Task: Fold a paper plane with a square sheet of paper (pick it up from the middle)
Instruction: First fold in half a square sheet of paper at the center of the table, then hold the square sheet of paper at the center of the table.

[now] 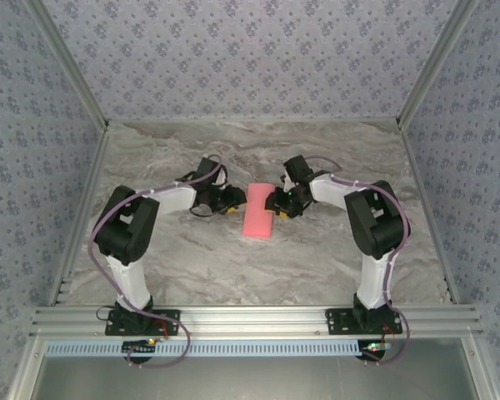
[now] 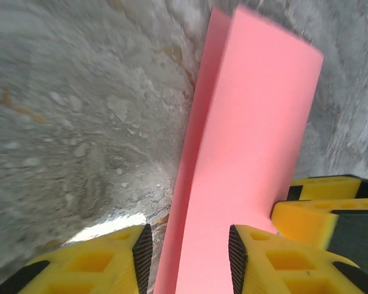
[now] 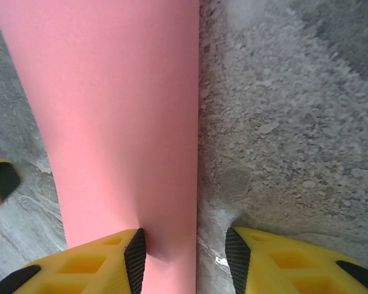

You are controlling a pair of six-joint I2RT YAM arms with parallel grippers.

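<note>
The left gripper (image 2: 190,236) is reaching in low over the table, its yellow fingers (image 2: 92,263) standing apart with the black pads facing each other across a clear gap. The near end of the salmon-pink sheet of paper (image 2: 251,122) is running up through that gap. It is lying closer to the right-hand pad, and neither pad is pressing it flat. A darker pink band is following the sheet's left long edge; whether that is a lifted layer or only shadow cannot be told.

The right gripper (image 3: 185,242) is likewise holding its jaws apart. The long right edge of the sheet (image 3: 110,110) is passing between them, with the left pad resting at or just over the paper and the right pad over bare stone.

In the overhead view the left gripper (image 1: 231,200) and right gripper (image 1: 277,202) are facing each other from either side. The sheet (image 1: 258,218) is showing as a narrow upright rectangle lying between them, near the middle of the marble-patterned table (image 1: 317,258). Both sets of fingertips are meeting it along its upper half.
</note>
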